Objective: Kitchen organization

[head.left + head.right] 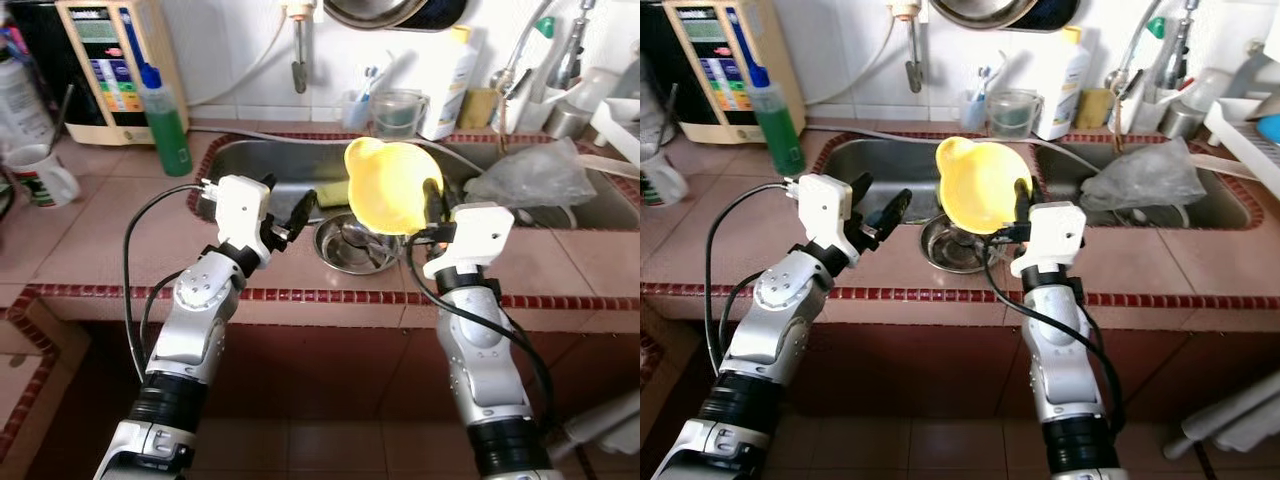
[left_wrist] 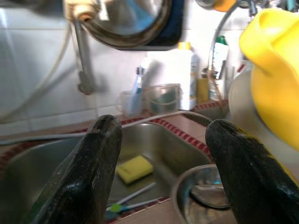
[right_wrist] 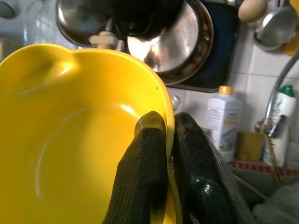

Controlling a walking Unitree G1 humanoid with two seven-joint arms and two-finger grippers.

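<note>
Two jaws on yellow bowl (image 1: 385, 185) rim

White tiled wall (image 1: 240, 60) behind a terracotta-tiled counter (image 1: 110, 230) with dark red edging.

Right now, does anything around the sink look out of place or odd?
A crumpled clear plastic bag lies in the right sink basin, which looks out of place. Otherwise nothing: the right gripper pinches the yellow bowl's rim.

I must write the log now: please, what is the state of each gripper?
Left gripper: open, holding nothing, above the sink's near edge.
Right gripper: closed on the rim of the yellow bowl, held over the sink.
</note>
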